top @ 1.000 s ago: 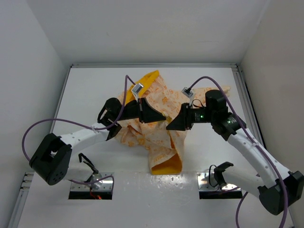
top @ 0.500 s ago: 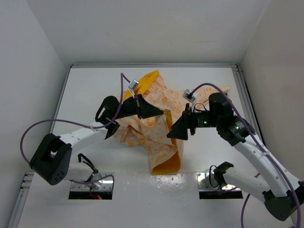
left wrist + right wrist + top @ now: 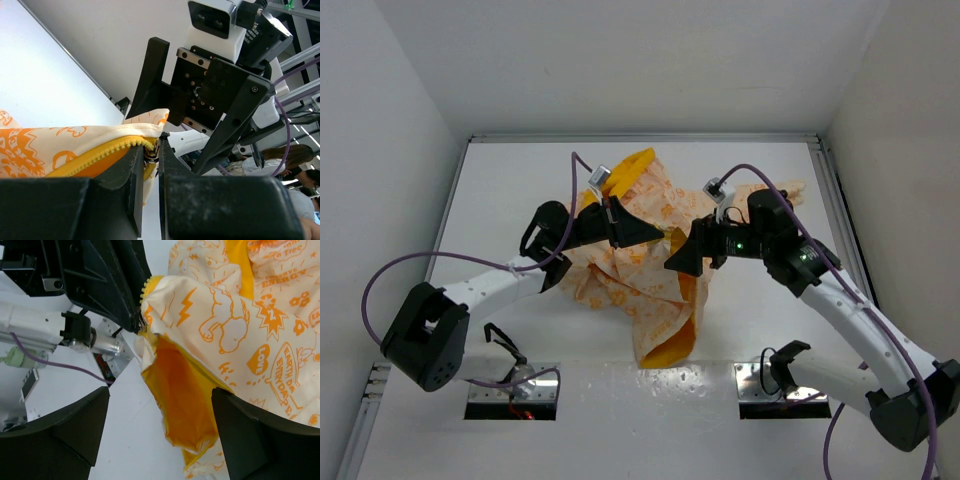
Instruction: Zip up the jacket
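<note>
Fingers of the left arm are pinched nearly shut on one end of the yellow zipper, right at a small metal piece that may be the slider. Fingers of the right arm are spread wide, holding nothing, and face that held end. The jacket hangs crumpled from the left grip, its lower part resting mid-tabletop, not yet zipped. The step looks like lining up the zipper's start. Next, those open fingers probably need to take the opposite edge or the slider. Since half a second ago, the right arm has swung a little closer to the pinched end, while the left arm has barely moved.
</note>
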### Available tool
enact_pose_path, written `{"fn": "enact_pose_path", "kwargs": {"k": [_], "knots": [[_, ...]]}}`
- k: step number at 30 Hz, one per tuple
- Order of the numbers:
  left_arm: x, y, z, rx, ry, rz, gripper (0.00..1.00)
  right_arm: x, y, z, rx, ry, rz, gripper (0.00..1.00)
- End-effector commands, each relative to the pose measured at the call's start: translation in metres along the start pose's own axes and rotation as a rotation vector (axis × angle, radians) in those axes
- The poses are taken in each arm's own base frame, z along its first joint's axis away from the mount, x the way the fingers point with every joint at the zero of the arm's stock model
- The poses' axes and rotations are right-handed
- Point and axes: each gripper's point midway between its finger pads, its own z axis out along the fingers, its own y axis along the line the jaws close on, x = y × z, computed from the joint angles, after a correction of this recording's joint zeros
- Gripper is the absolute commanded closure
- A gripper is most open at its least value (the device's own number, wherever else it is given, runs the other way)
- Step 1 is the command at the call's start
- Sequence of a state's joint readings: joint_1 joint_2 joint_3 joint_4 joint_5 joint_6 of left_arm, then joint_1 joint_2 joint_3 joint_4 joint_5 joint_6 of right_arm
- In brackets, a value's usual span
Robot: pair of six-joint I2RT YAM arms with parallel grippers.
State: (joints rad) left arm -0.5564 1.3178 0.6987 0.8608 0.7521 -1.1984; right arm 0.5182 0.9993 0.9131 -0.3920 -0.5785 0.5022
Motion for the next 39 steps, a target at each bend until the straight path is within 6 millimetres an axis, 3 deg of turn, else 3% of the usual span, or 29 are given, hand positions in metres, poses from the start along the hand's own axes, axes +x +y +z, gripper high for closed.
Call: {"fn": "enact_pose_path", "kwargs": {"k": [1,7,14,19,22,23,25,28,29,33,37,39], "knots": [[-0.014,-0.036,0.002,0.087,-0.035,0.067,1.00,-0.019,-0.001,0.003,0.002,-0.085,-0.020,0.18],[-0.006,-0.029,0.006,0.075,-0.020,0.042,1.00,-0.024,0.014,0.016,-0.113,-0.103,0.009,0.26],[0.001,-0.025,0.009,0.066,-0.016,0.016,1.00,-0.031,0.021,0.023,-0.153,-0.135,-0.009,0.43],[0.002,-0.009,0.010,0.013,-0.028,0.000,1.00,-0.035,0.029,0.020,-0.170,-0.152,-0.034,0.57],[0.004,-0.008,0.011,0.007,-0.026,0.012,1.00,-0.033,0.032,0.017,-0.167,-0.147,-0.045,0.72],[0.005,-0.008,0.011,0.007,-0.026,0.012,1.00,-0.030,0.030,0.017,-0.157,-0.137,-0.041,0.84],[0.008,-0.001,0.012,-0.014,-0.015,0.002,1.00,-0.030,0.029,0.014,-0.144,-0.135,-0.068,1.00],[0.016,0.004,0.009,-0.019,0.013,0.018,1.00,-0.027,0.029,0.003,-0.113,-0.139,-0.108,1.00],[0.028,0.012,0.003,-0.031,0.035,-0.009,1.00,-0.018,0.024,0.000,-0.086,-0.109,-0.111,1.00],[0.048,0.013,-0.007,0.049,0.058,-0.040,1.00,-0.009,0.022,-0.015,-0.053,-0.086,-0.168,1.00],[0.065,0.024,-0.007,0.097,0.120,-0.083,1.00,-0.014,0.030,-0.028,-0.047,-0.100,-0.219,1.00],[0.062,0.021,-0.004,0.132,0.117,-0.074,1.00,-0.014,0.030,-0.032,-0.045,-0.097,-0.244,1.00]]}}
